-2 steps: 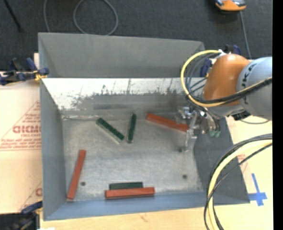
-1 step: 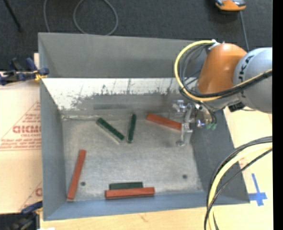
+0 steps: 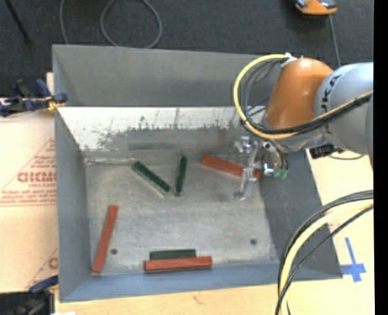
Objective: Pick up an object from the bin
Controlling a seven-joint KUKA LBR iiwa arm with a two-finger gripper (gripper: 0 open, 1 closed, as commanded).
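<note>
My gripper [image 3: 247, 181] is low in the bin's back right part. A red stick [image 3: 220, 165] lies slanted there, and its right end runs in between my fingers, with red showing on both sides of the near finger [image 3: 244, 192]. The gripper is still open around that end. Two dark green sticks lie to the left: one upright-slanted [image 3: 180, 176], and one slanted the other way [image 3: 150, 177].
Along the left wall lies a longer red stick [image 3: 105, 238]. Near the front wall a dark green stick [image 3: 172, 254] rests just behind another red stick [image 3: 178, 264]. The arm with its orange cover and cables hangs over the bin's right rim.
</note>
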